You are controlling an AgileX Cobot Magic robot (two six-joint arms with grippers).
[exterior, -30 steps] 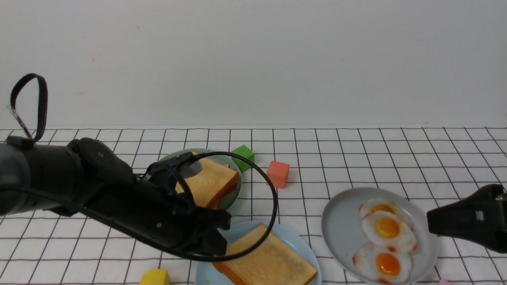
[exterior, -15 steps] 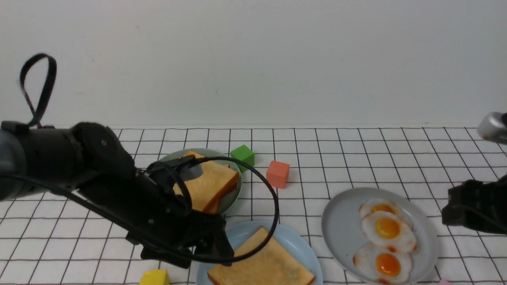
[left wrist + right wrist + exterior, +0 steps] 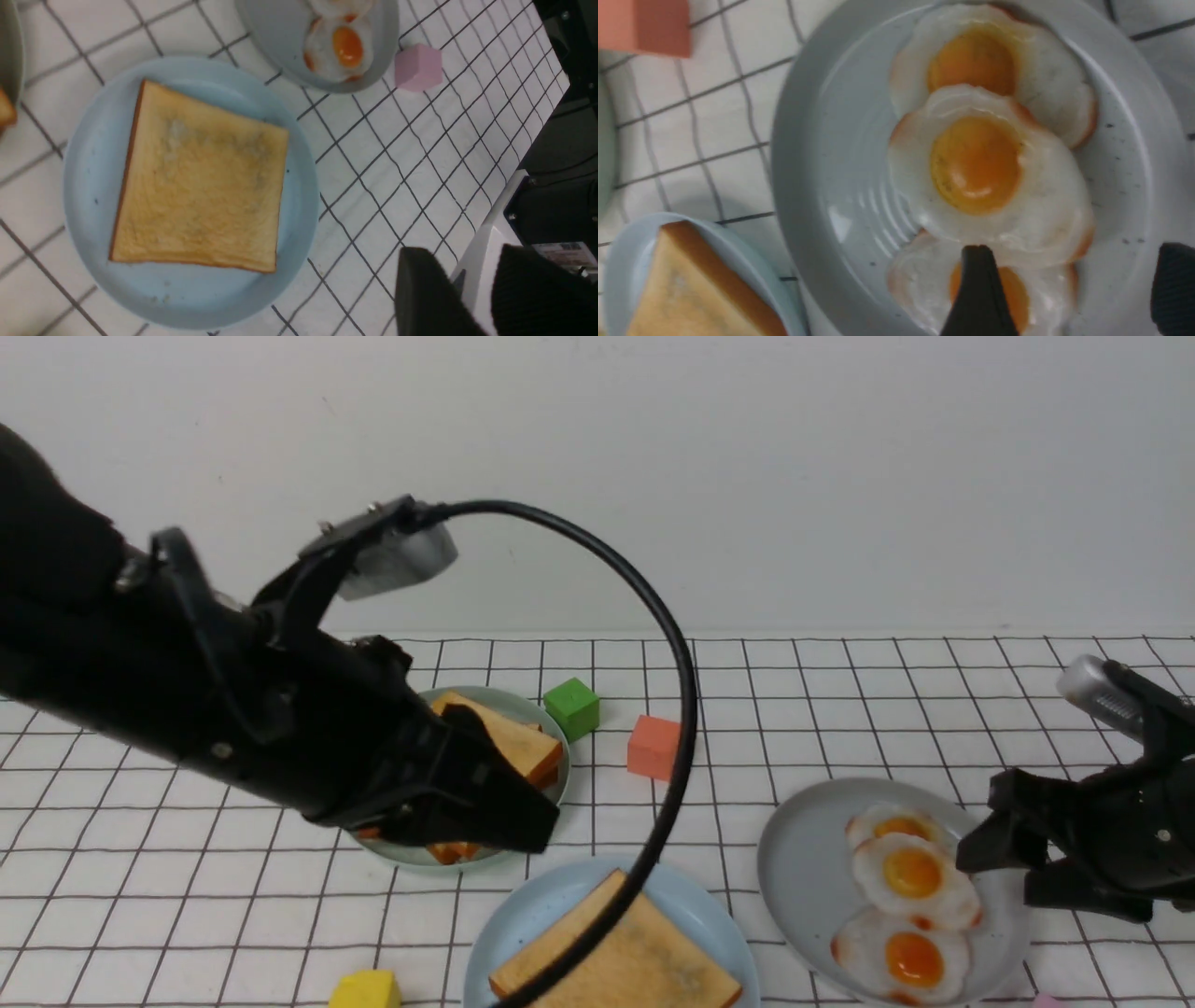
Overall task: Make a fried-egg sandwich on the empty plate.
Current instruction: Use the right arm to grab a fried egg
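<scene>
Left hand (image 3: 495,803) raised off toast (image 3: 621,961), empty, right hand (image 3: 1078,289) spread over eggs (image 3: 976,163)

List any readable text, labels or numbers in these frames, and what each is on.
None can be read.
Sticker on the dark equipment beyond the table edge, left wrist view: print too small and blurred to read.
Light blue plate, toast slice, fried eggs, pink block: no markings visible.
</scene>
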